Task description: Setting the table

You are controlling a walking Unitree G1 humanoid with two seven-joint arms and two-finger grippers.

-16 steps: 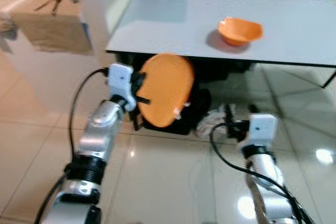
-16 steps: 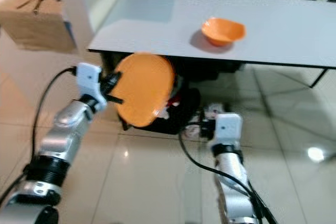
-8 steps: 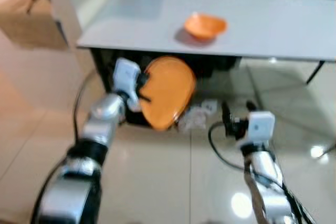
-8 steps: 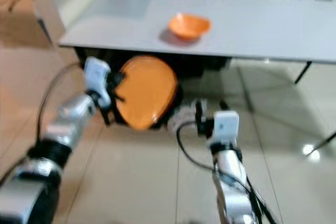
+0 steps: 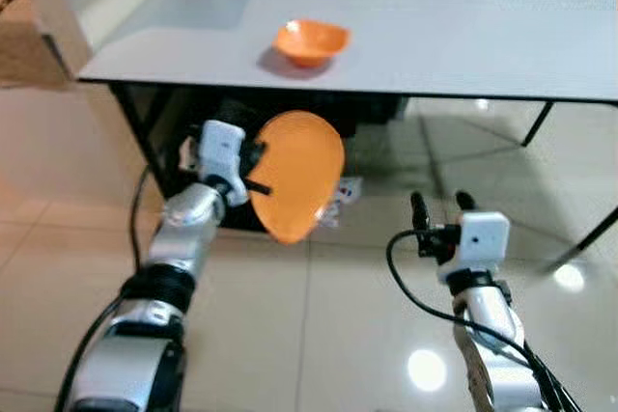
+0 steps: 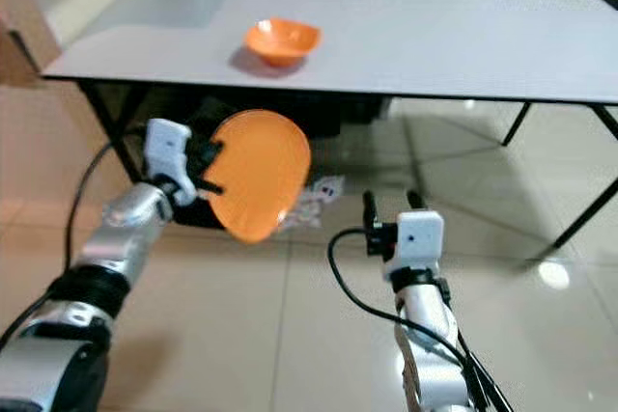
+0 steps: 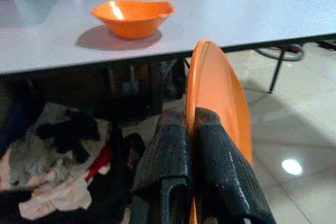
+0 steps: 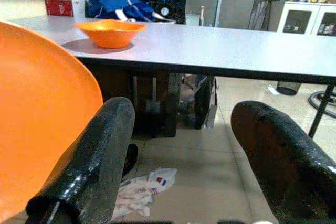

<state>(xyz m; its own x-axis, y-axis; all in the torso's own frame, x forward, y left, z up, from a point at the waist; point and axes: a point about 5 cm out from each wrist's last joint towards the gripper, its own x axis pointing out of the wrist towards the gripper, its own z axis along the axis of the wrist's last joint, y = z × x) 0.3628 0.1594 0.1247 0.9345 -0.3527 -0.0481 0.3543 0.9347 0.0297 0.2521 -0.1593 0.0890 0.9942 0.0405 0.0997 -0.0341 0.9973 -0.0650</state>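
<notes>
I see the round orange plastic plate (image 5: 294,176) held on edge in the air, in front of and below the near edge of the long grey surface (image 5: 463,36), above the glossy tiled floor (image 5: 290,335). My left pincer (image 5: 253,167) is clamped on the plate's rim, both black fingers (image 7: 173,156) pressed together with the plate's edge between them. A wavy-rimmed orange plastic bowl (image 5: 310,42) sits on the surface, well beyond the plate. My right pincer (image 5: 435,206) hangs free near the plate's other side, its two fingers spread apart and holding nothing. Under the surface lies a heap of dark bags and crumpled cloth (image 7: 58,166).
</notes>
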